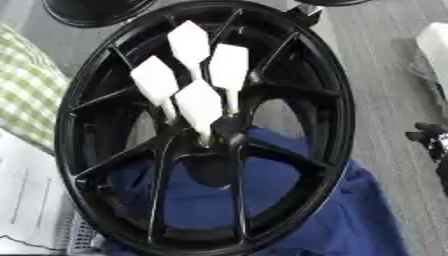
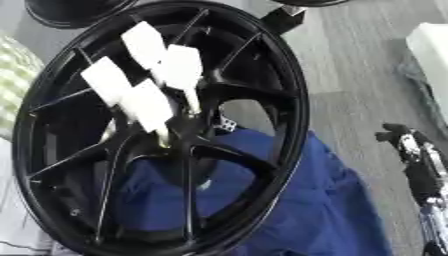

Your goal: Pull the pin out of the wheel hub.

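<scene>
A black spoked wheel (image 1: 339, 105) stands tilted on a blue cloth (image 1: 354, 220). Several white, paddle-shaped pins stick out of its hub (image 1: 226, 134) towards me: one (image 1: 199, 104) lowest and nearest the hub centre, one (image 1: 229, 65) to its upper right, one (image 1: 188, 42) at the top, one (image 1: 155, 80) at the left. My right hand (image 2: 409, 152) shows at the right edge, well clear of the wheel, open and holding nothing. My left hand is out of sight.
A green checked cloth (image 1: 24, 92) and white sheets of paper (image 1: 26, 200) lie left of the wheel. Another black wheel (image 1: 87, 12) sits at the top left. A white object (image 1: 435, 45) is at the right edge on the grey floor (image 1: 385, 75).
</scene>
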